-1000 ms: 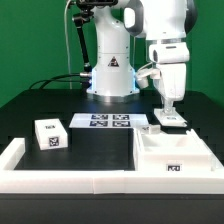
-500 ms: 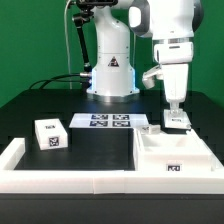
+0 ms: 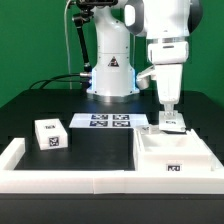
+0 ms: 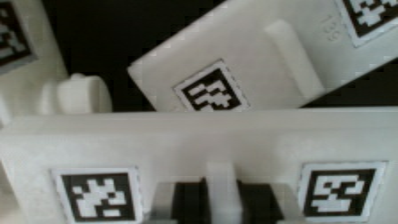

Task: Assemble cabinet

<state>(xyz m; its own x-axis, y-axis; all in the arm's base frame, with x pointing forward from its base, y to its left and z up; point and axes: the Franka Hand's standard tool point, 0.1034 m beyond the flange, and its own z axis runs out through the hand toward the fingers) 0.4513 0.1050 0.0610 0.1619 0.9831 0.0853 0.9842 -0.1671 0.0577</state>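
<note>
The cabinet's white boxy body [image 3: 170,157] lies at the front of the exterior view's right, with a tag on its near face. A smaller white panel [image 3: 172,122] with a tag sits at its far edge. My gripper [image 3: 169,112] is down on this panel. In the wrist view the panel [image 4: 196,150] fills the foreground with two tags, and my dark fingers [image 4: 189,203] are closed on a thin white strip of it, so my gripper [image 4: 222,203] is shut on the panel. A small white tagged block [image 3: 48,134] sits apart on the exterior view's left.
The marker board [image 3: 108,121] lies in front of the robot's base. A low white rim [image 3: 70,180] edges the table's front. The wrist view shows another tagged white panel [image 4: 249,70] and a round white knob [image 4: 71,95] beyond the held one.
My gripper shifted slightly toward the exterior view's right, then back a little. It stayed low on the panel. The held panel moved with it; the other parts have not visibly moved.
</note>
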